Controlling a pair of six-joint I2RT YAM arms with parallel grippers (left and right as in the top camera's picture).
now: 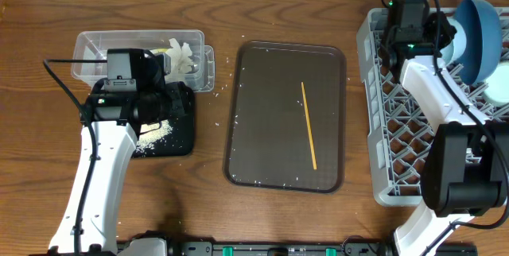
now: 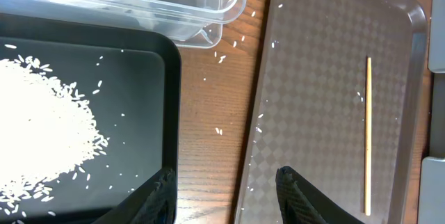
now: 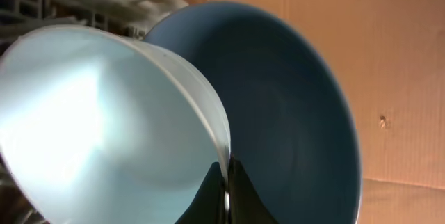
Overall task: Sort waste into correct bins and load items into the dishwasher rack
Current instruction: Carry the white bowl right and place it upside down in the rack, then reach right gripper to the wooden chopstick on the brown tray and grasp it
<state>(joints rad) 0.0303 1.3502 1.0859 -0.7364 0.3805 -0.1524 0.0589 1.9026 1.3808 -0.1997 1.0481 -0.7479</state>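
The right end effector (image 3: 226, 193) is clamped on the mint bowl's (image 3: 104, 126) rim, beside the blue dish (image 3: 292, 113) in the rack (image 1: 382, 129). The left end effector (image 2: 226, 196) hangs apart, empty, beside the black tray (image 2: 139, 78) holding rice (image 2: 42, 120).

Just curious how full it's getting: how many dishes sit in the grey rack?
3: a blue dish at the far corner, a pale bowl against it, pinched by the right gripper, and a second pale bowl at the picture's edge. The right arm may hide more.
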